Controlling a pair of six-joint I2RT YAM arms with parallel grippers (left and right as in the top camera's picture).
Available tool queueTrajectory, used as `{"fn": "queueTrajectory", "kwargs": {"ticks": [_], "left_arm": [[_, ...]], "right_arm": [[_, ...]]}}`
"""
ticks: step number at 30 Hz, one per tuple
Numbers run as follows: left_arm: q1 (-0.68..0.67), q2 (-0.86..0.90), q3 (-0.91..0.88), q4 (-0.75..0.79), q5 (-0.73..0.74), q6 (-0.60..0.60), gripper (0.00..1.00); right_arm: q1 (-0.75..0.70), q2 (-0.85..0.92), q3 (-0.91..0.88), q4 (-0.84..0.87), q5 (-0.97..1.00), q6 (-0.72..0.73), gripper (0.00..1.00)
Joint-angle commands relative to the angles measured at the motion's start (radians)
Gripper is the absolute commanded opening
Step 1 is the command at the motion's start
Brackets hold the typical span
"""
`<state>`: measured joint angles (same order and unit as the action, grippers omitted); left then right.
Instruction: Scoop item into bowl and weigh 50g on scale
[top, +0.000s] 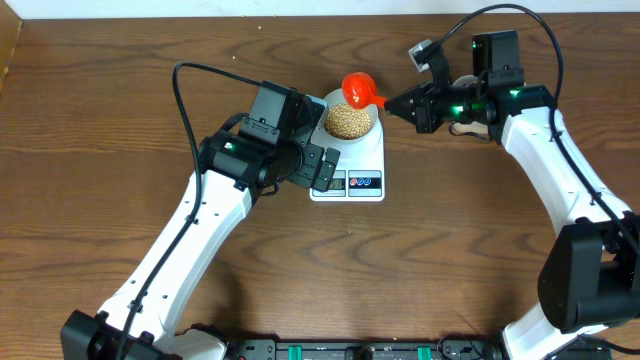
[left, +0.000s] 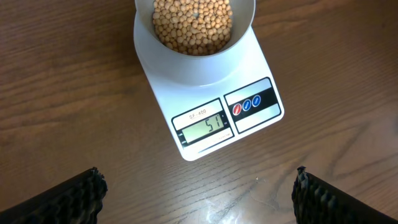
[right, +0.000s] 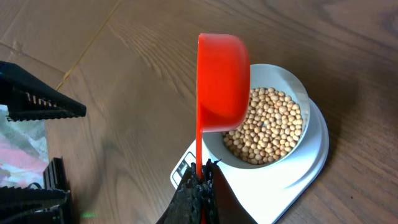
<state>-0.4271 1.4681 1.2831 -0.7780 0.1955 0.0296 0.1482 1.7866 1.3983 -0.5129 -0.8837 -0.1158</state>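
The white scale (top: 368, 162) stands at the table's middle, and its display (left: 207, 127) reads 51. On it sits the pale bowl (left: 244, 28) holding the beige beans (left: 193, 25). My right gripper (right: 202, 180) is shut on the thin handle of a red scoop (right: 221, 81). The scoop is tipped on its side over the bowl's (right: 300, 90) rim, above the beans (right: 267, 124), and nothing shows inside it. From overhead the scoop (top: 358, 88) hangs at the bowl's (top: 328, 103) far edge. My left gripper (left: 199, 196) stands open over the left side of the scale, holding nothing.
The left arm (top: 250, 150) lies close against the scale's left side, and its fingers (right: 37, 102) show at the left of the right wrist view. A small beige object (top: 470, 128) lies under the right arm. Black cables arch over both arms.
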Motion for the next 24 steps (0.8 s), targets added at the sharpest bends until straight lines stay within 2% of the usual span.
{"fn": "queueTrajectory", "kwargs": {"ticks": [1, 4, 18, 24], "left_arm": [[0.004, -0.004, -0.01, 0.0, -0.013, -0.001, 0.98], [0.004, -0.004, -0.01, 0.0, -0.013, -0.001, 0.98], [0.004, -0.004, -0.01, 0.0, -0.013, -0.001, 0.98], [0.004, -0.004, -0.01, 0.0, -0.013, -0.001, 0.98]], "right_arm": [[-0.016, -0.021, 0.014, -0.004, -0.029, 0.007, 0.01], [-0.016, -0.021, 0.014, -0.003, -0.014, 0.003, 0.01], [0.114, -0.017, 0.011, -0.009, 0.334, -0.039, 0.01], [0.134, -0.017, 0.011, -0.008, 0.355, -0.047, 0.01]]}}
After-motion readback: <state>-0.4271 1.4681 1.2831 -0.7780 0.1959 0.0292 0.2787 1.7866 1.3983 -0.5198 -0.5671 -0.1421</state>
